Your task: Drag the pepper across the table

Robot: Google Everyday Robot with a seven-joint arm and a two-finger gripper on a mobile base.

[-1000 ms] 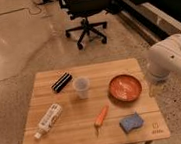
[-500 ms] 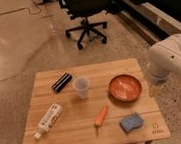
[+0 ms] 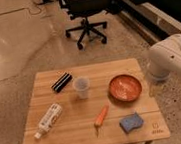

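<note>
The pepper [image 3: 101,116] is a small orange-red tapered vegetable lying on the light wooden table [image 3: 73,137], front of centre, with its thin tip pointing to the back right. Only the white, rounded arm segments [image 3: 170,60] show, beside the table's right edge. My gripper is out of view, so nothing holds or touches the pepper.
On the table stand a round orange-red bowl [image 3: 125,88] to the pepper's back right, a clear plastic cup [image 3: 81,87], a black bar-shaped object [image 3: 61,82], a lying white bottle [image 3: 48,120] and a blue sponge [image 3: 131,123]. A black office chair [image 3: 83,9] stands behind.
</note>
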